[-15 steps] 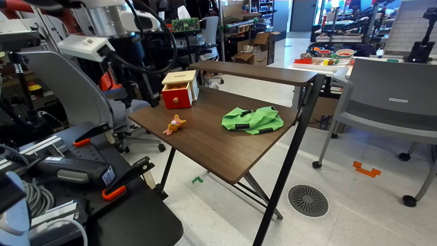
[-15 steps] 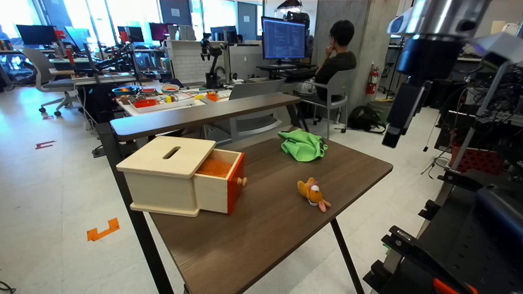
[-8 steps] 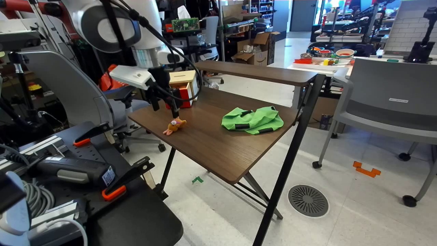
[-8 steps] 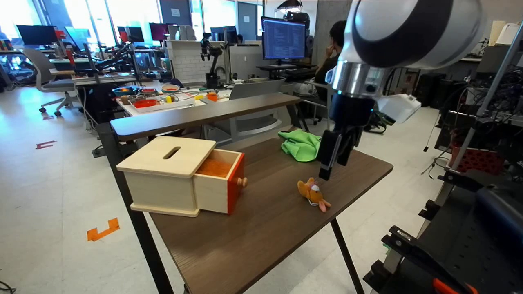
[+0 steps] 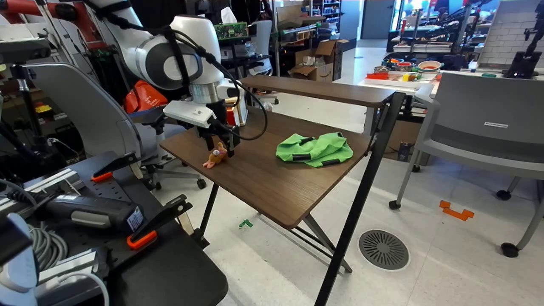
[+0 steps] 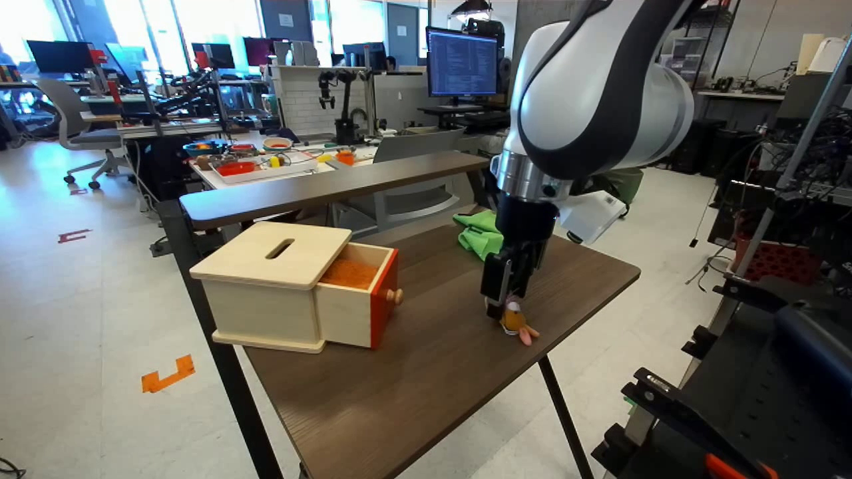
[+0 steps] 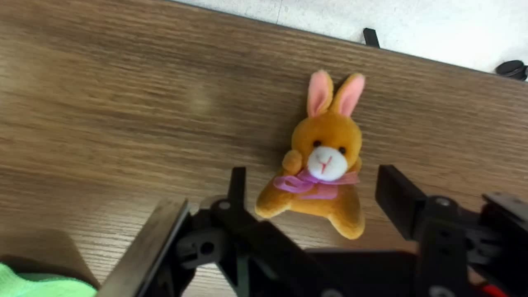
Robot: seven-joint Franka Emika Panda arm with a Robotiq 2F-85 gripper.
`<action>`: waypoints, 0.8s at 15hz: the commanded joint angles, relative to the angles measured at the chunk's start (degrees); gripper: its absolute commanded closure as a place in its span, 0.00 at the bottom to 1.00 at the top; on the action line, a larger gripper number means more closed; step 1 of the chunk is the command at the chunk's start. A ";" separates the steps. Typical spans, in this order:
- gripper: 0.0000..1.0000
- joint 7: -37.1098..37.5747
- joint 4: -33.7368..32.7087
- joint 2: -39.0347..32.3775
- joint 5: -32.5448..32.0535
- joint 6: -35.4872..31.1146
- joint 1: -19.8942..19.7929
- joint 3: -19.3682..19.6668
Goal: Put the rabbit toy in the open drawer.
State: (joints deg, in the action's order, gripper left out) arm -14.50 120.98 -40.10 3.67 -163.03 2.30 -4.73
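The rabbit toy is orange-brown with pink ears, a white muzzle and a purple bow. It lies face up on the brown table in both exterior views (image 5: 215, 157) (image 6: 514, 322) and in the wrist view (image 7: 330, 132). My gripper (image 7: 312, 175) is open, with a finger on each side of the rabbit's body and gaps between. In both exterior views the gripper (image 5: 220, 151) (image 6: 507, 305) is low over the toy and partly hides it. The open drawer (image 6: 343, 315) has a red front with a wooden knob and an orange inside. The arm mostly hides the drawer (image 5: 230, 117) in an exterior view.
The drawer slides out of a pale wooden box (image 6: 259, 309) on the table (image 6: 399, 392). A green cloth (image 5: 316, 148) lies behind the gripper. A raised shelf (image 6: 333, 187) runs along one table edge. A black cart (image 5: 161, 259) with clamps stands beside the table.
The arm has swung in over the table and come down until its open fingers stand around the rabbit toy. The toy, the drawer and the cloth have not moved.
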 commanded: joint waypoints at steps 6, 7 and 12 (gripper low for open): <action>0.87 -1.74 -1.56 -0.55 -1.69 3.16 -5.73 -4.86; 0.95 -2.19 -1.05 0.04 -1.44 3.25 -6.54 -5.71; 0.98 -4.78 -0.47 2.12 1.23 2.77 -12.01 -12.43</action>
State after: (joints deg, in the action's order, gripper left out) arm -16.89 119.73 -40.18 2.83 -161.26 -5.98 -12.70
